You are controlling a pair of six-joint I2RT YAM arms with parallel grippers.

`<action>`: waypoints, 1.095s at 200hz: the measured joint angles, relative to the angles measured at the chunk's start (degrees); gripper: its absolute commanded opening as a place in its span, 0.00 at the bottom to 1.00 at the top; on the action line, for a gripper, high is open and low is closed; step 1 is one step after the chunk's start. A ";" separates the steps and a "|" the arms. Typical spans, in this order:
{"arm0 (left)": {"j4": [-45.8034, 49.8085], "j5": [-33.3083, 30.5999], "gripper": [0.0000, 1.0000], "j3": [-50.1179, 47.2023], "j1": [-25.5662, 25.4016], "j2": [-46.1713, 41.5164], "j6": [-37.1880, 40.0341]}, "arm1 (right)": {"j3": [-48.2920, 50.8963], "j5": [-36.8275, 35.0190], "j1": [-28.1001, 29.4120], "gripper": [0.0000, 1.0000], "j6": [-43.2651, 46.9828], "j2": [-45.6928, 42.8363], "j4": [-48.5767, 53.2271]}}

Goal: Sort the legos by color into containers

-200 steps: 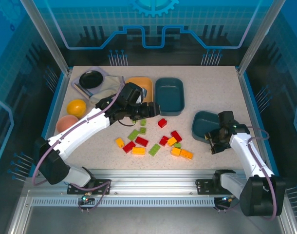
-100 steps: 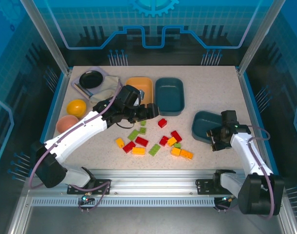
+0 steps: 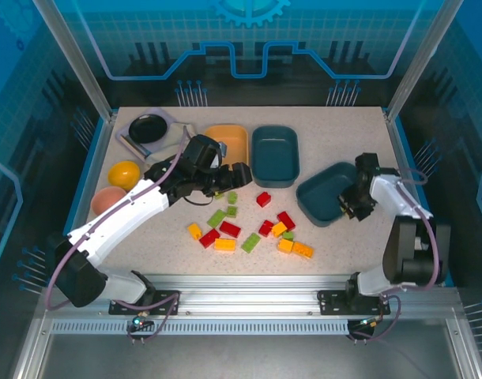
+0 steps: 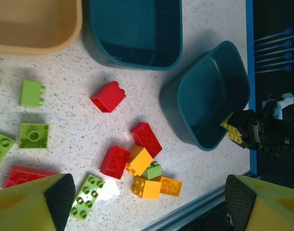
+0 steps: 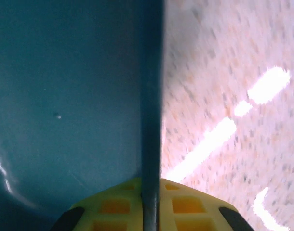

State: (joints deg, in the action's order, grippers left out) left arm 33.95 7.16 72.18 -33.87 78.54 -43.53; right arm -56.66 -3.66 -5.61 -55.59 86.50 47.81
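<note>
Top external view gives you the speckled desk first, then three trays on it: the yellow-orange tray and a teal tray side by side at the back, and a second teal tray at the right, set at an angle. Your right gripper is clenched on that tray's rim — pinched between yellow fingers. Just in front of the yellow-orange tray, your left gripper hangs released. Smallest, the legos — red, green, yellow-orange — lie scattered mid-desk.
</note>
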 measured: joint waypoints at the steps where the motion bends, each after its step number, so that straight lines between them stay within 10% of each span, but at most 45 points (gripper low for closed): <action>1: 0.02 0.02 0.85 -0.02 0.07 -0.02 0.00 | -0.24 -0.04 -0.02 0.07 0.26 0.24 0.04; 107: 3.63 0.26 0.84 -0.42 9.14 -1.07 4.22 | -40.65 -5.60 -0.46 0.08 40.87 32.20 7.87; 219: 6.38 0.44 0.84 -1.16 9.44 -1.38 4.90 | -60.19 -6.05 2.73 0.54 46.25 42.16 12.66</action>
State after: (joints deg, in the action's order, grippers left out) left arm 40.34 7.60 71.02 -24.43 77.17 -38.63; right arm -116.86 -9.72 -2.87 -9.34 128.66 60.47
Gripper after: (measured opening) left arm 0.839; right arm 0.540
